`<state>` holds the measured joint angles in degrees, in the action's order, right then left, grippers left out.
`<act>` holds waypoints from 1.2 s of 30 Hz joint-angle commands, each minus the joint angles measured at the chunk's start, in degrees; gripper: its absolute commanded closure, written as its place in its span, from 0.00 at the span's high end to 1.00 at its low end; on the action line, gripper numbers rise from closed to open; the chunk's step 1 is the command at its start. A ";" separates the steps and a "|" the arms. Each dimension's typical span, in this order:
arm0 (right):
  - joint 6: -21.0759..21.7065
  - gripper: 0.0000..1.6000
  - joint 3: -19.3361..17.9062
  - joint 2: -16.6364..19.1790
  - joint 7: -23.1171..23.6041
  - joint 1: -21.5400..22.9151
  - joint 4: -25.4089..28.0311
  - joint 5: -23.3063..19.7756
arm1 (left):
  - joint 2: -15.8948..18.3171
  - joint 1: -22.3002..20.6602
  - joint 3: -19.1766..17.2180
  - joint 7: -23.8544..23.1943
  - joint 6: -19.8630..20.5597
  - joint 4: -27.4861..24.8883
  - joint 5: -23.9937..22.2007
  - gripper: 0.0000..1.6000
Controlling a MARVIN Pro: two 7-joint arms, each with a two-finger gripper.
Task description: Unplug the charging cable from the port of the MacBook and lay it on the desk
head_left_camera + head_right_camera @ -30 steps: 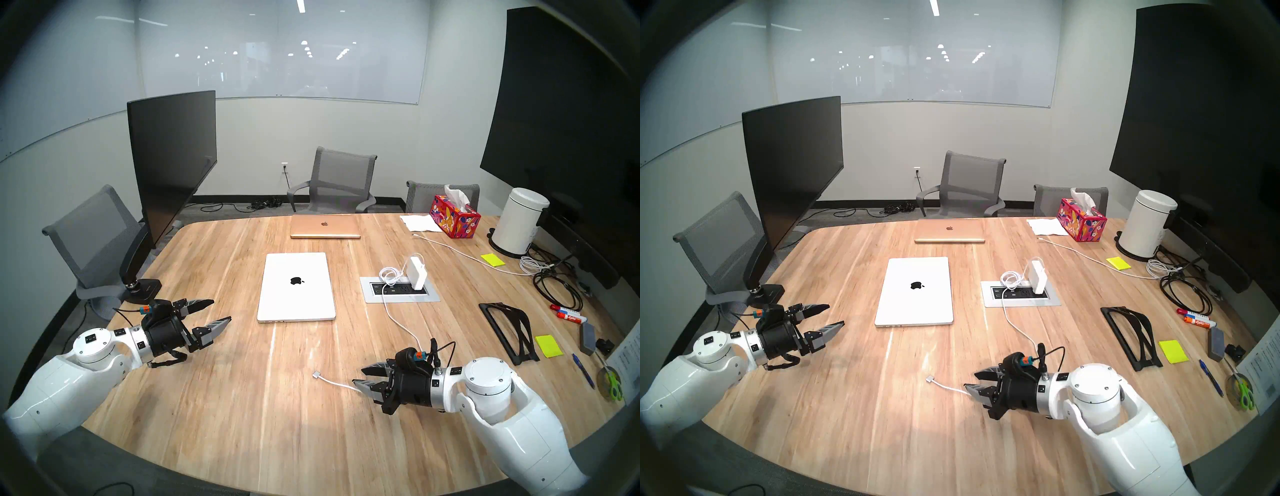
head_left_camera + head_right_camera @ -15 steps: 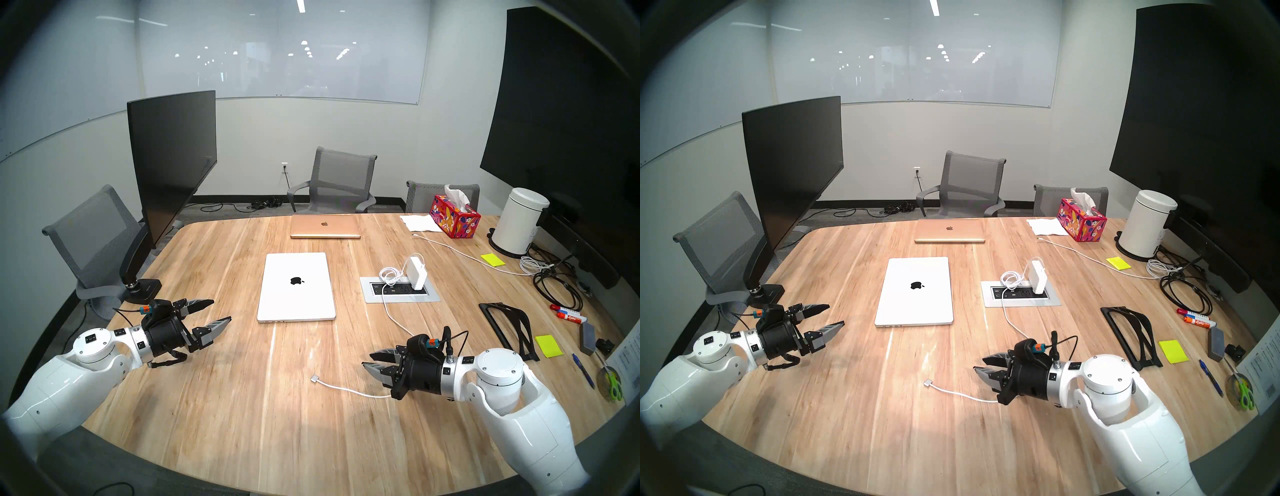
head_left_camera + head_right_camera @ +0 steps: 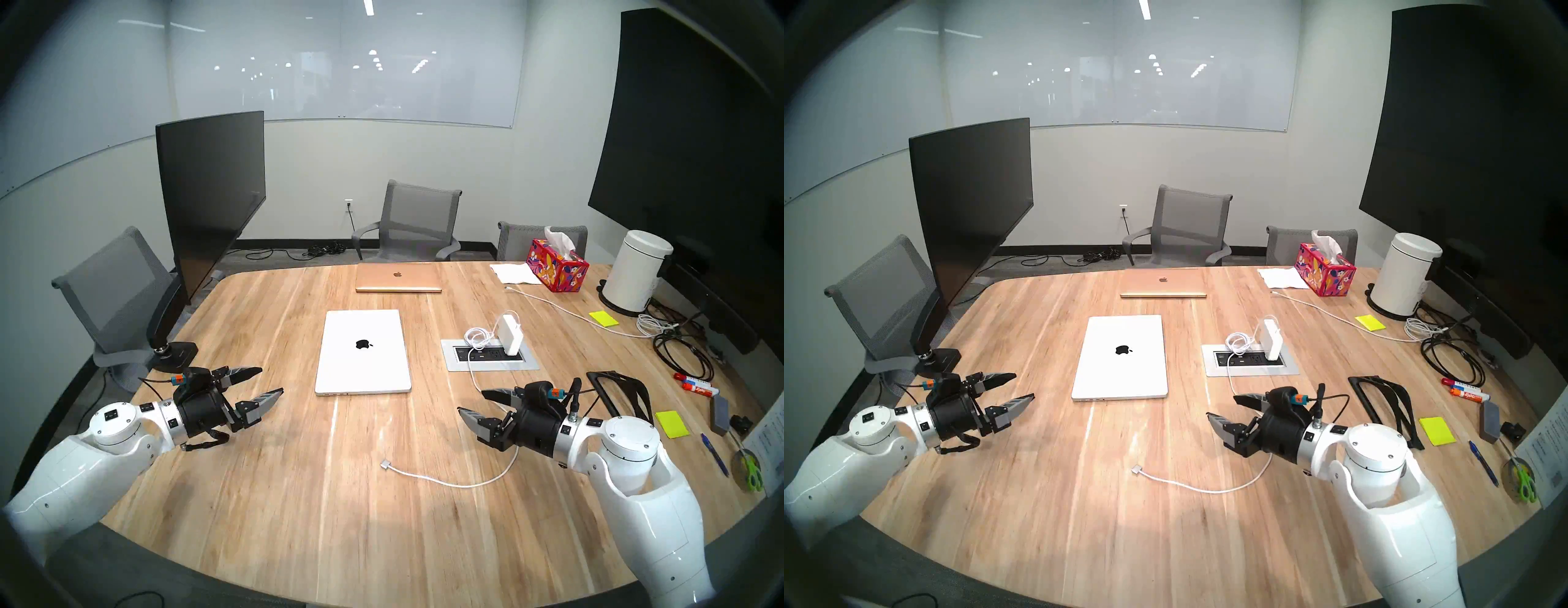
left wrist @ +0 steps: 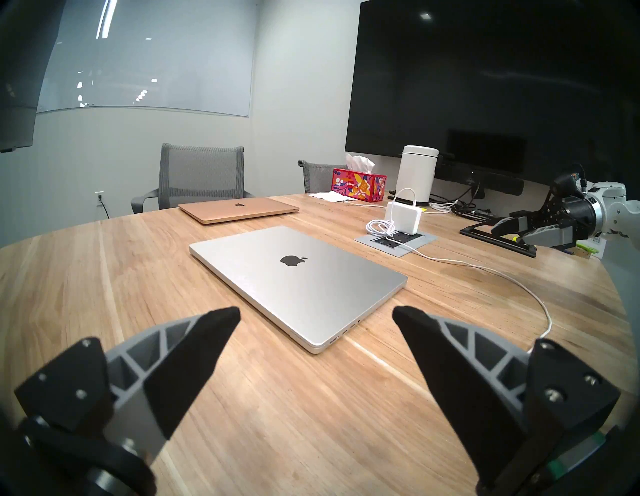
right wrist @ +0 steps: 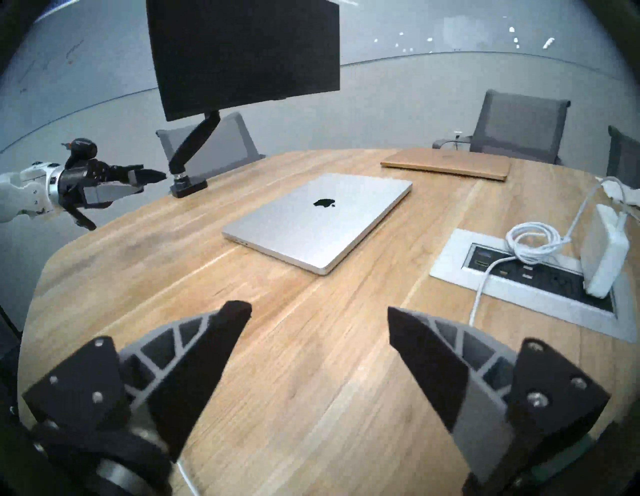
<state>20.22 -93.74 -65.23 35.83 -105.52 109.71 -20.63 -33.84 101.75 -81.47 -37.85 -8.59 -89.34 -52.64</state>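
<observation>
charging cable (image 3: 441,479) lies loose on the desk (image 3: 297,488) at 5 o'clock from the macbook (image 3: 362,352), brick in the outlet panel (image 3: 490,354). left gripper (image 3: 271,382) and right gripper (image 3: 471,403) both spread, empty.

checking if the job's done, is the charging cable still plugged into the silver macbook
No, the charging cable lies loose on the desk, its connector end well clear of the MacBook, and both pincers are open and empty.

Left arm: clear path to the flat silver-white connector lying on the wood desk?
Probably yes. The left gripper is open and empty, and only bare desk lies between it and the connector; nothing blocks the way.
</observation>
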 commanded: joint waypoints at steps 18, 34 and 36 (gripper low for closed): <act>-13.22 1.00 2.22 -8.70 -13.32 0.30 -2.34 5.85 | 0.07 -0.17 -0.49 0.14 -0.34 -0.43 -0.14 1.00; -16.94 1.00 2.69 -8.94 -11.94 0.33 -3.70 6.04 | 0.08 -0.17 -0.49 0.15 -0.35 -0.43 -0.15 1.00; -16.97 1.00 2.66 -8.98 -11.88 0.33 -3.72 6.05 | 0.08 -0.17 -0.49 0.15 -0.35 -0.43 -0.15 1.00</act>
<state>4.52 -90.68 -74.01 23.70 -105.73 105.25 -14.10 -33.83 101.75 -81.47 -37.84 -8.59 -89.34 -52.66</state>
